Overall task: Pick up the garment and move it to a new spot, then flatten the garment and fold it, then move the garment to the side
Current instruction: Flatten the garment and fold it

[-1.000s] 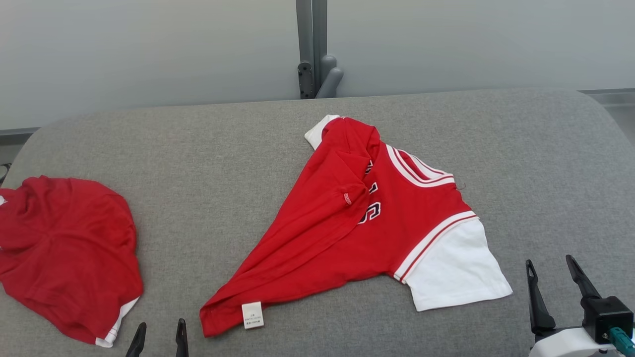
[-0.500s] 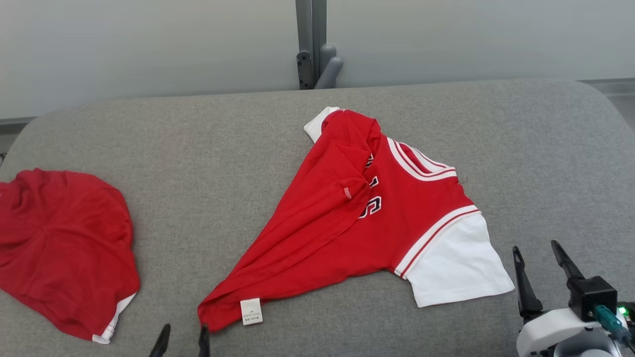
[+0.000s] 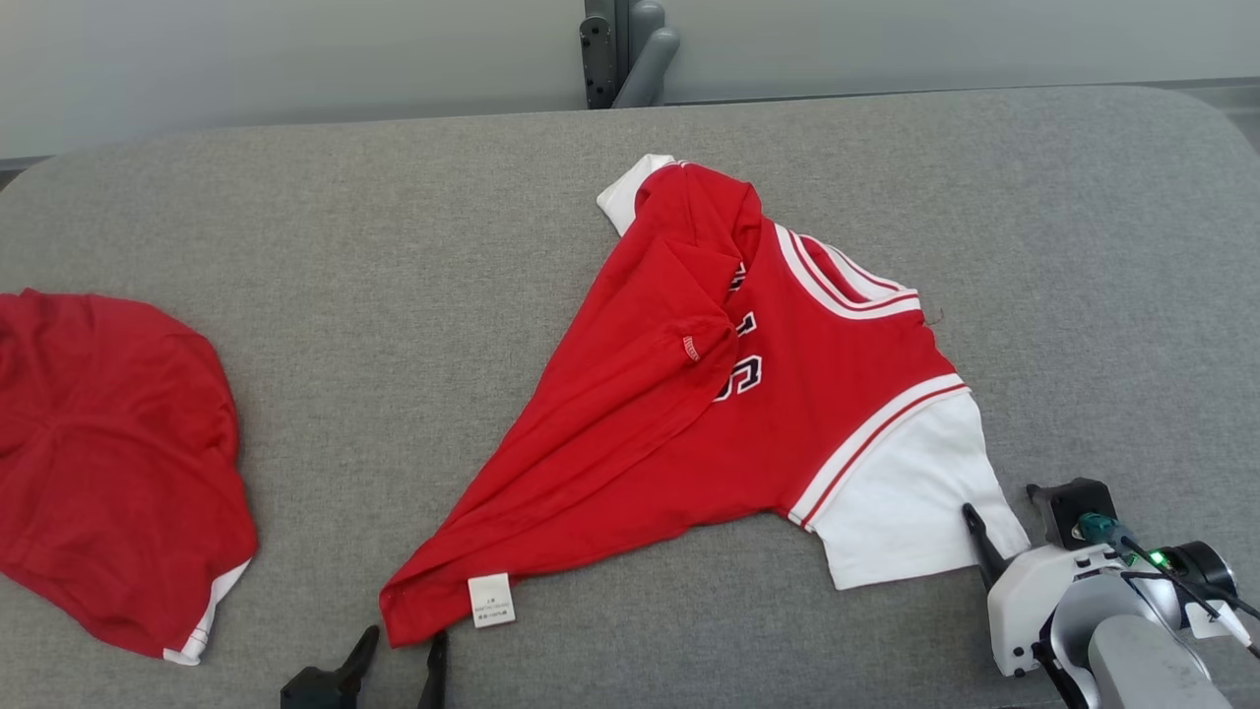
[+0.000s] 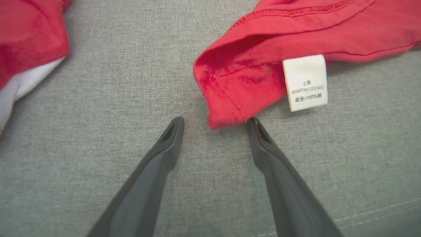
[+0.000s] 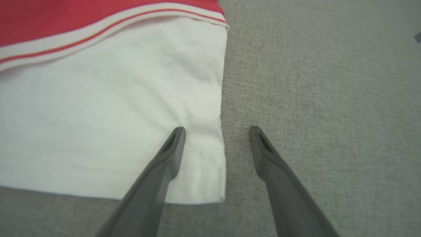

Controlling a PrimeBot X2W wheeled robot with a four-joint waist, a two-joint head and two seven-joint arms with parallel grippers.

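Note:
The garment [image 3: 709, 394], a red shirt with white sleeves and striped trim, lies crumpled in the middle of the grey padded table [image 3: 345, 295]. Its near hem corner carries a white label [image 3: 490, 599]. My left gripper [image 3: 399, 655] is open at that corner. In the left wrist view, the left gripper [image 4: 215, 120] has the tip of the red hem [image 4: 230, 95] just between its fingertips. My right gripper [image 3: 1004, 522] is open at the white sleeve [image 3: 906, 502]. In the right wrist view, the right gripper [image 5: 216, 130] straddles the sleeve's side edge [image 5: 131, 98], one finger above cloth, the other above bare table.
A second red garment [image 3: 108, 473] lies bunched at the table's left edge, its white trim near my left gripper. A grey post [image 3: 620, 49] stands behind the table's far edge. Bare grey surface stretches to the right of the shirt and between the two garments.
The head camera has tilted down, so the whole picture slid up. My left gripper advanced to the hem corner. My right gripper moved left and forward onto the sleeve's corner. Both stayed open.

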